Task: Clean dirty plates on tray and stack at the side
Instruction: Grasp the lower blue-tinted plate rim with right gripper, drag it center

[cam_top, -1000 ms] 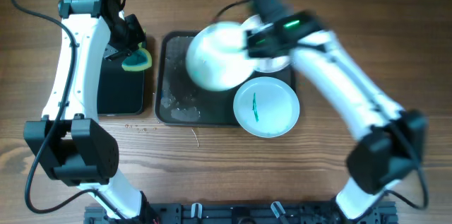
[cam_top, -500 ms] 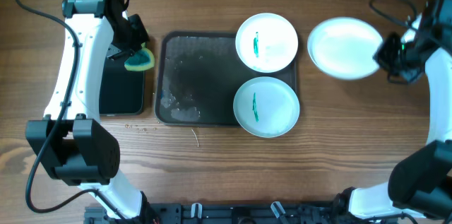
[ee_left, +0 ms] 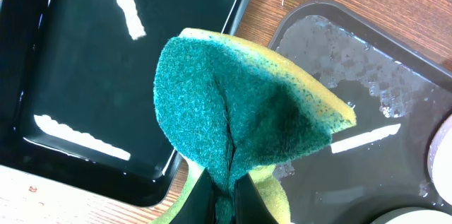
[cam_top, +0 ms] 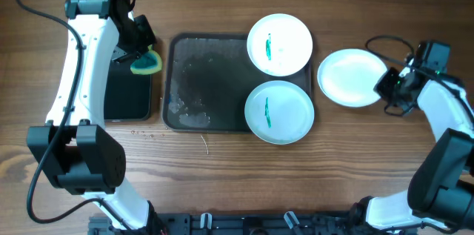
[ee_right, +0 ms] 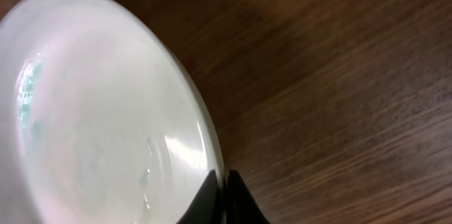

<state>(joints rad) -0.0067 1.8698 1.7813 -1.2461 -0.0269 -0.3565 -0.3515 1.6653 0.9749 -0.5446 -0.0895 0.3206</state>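
The dark grey tray (cam_top: 204,79) lies mid-table with a wet surface (ee_left: 367,75). A white plate (cam_top: 279,44) and a pale blue plate (cam_top: 279,112), each with a teal smear, rest at its right end, overhanging the rim. My right gripper (cam_top: 386,87) is shut on the rim of a wiped white plate (cam_top: 349,78), held low over the wood right of the tray; the plate also shows in the right wrist view (ee_right: 92,118) with the jaws (ee_right: 224,194) pinching its edge. My left gripper (ee_left: 224,199) is shut on a green-and-yellow sponge (ee_left: 240,104), also seen from overhead (cam_top: 146,61).
A glossy black tray (cam_top: 127,87) with liquid stands left of the grey tray, under the sponge. Small crumbs lie on the wood in front of it (cam_top: 144,134). A cable (cam_top: 378,41) loops behind the right arm.
My right gripper carried the white plate from above the tray to the right, off the tray, and lowered it to the wood beside it. The left arm and sponge stayed still.
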